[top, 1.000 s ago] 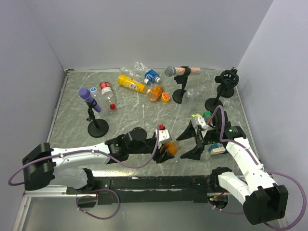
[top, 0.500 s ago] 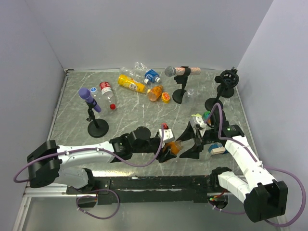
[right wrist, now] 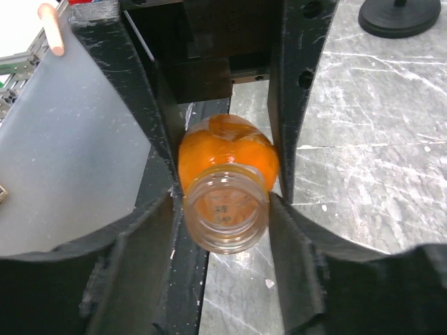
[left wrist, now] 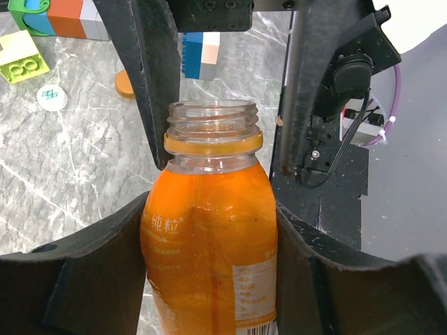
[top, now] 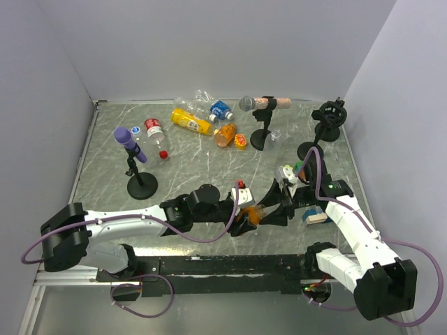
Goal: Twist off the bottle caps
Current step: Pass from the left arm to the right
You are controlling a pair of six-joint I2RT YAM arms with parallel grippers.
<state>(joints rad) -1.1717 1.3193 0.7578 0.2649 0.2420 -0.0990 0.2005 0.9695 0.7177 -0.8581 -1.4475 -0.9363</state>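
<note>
A robotics lab test cell: plain pale walls (top: 209,49) box in the marble-patterned table (top: 105,174), cabled arms (top: 126,225) bolted at its near edge, bottles (top: 192,122), microphones (top: 129,143) and toy blocks (top: 314,216) scattered on it.

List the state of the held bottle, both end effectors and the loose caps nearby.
orange bottle: uncapped, gripped around its body
left end effector: shut on the orange bottle
right end effector: straddles the bottle neck, grip unclear
orange cap: off, lying loose
white cap: off, lying loose
</note>
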